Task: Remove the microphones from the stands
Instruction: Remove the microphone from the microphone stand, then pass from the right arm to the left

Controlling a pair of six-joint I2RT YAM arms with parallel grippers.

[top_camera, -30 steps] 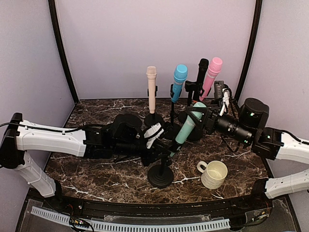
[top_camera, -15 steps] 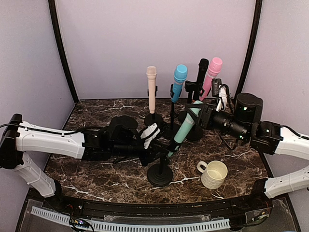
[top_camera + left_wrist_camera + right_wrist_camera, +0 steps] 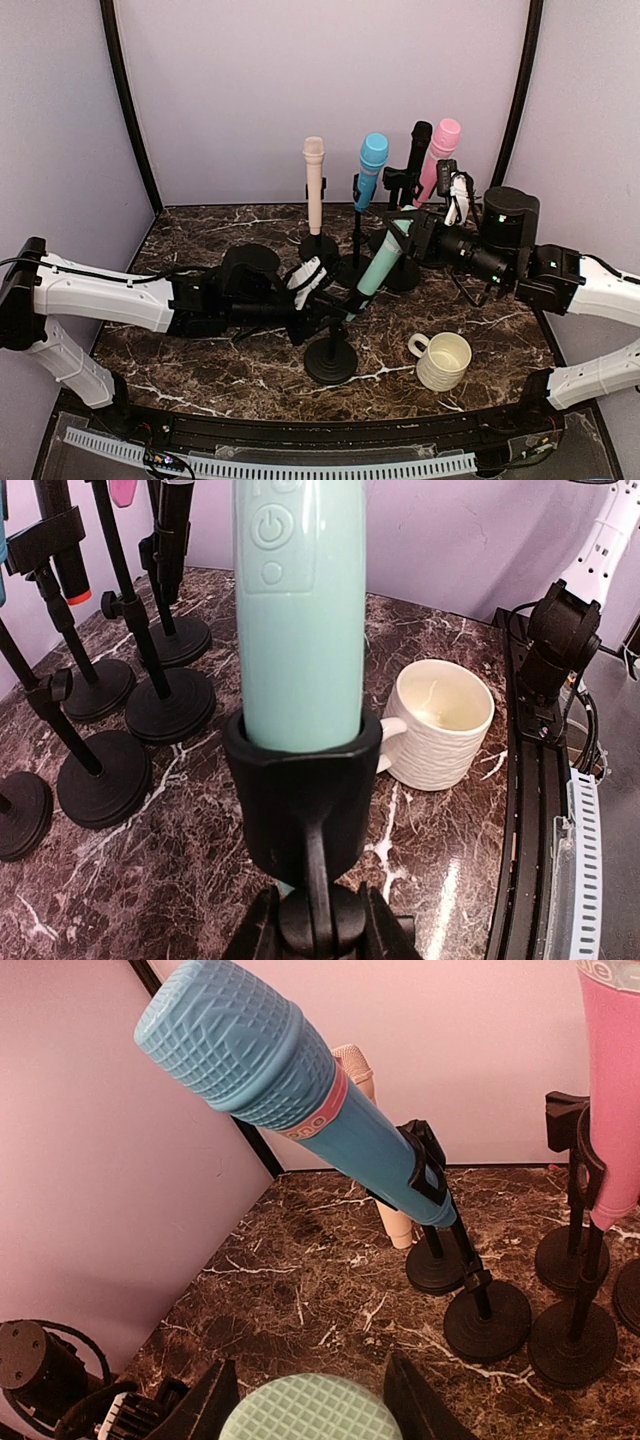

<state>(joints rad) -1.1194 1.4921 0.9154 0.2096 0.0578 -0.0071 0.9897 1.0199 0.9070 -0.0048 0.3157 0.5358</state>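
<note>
Mint-green plastic with a waffle-textured head and an embossed power button, the microphone sits in the black clip of the stand. Its head is pinched between the fingers of the right gripper. The left gripper clamps the stand's joint, just below the clip. Since a second ago both arms have barely moved, and the microphone leans about as before.

- Four stands crowd the upper centre of the top view, bases close together: cream microphone, blue microphone, black microphone, pink microphone.
- The mint microphone slants across the centre in the front stand.
- A white mug sits lower right, near that stand.
- Bare bench lies open at upper left.
</note>
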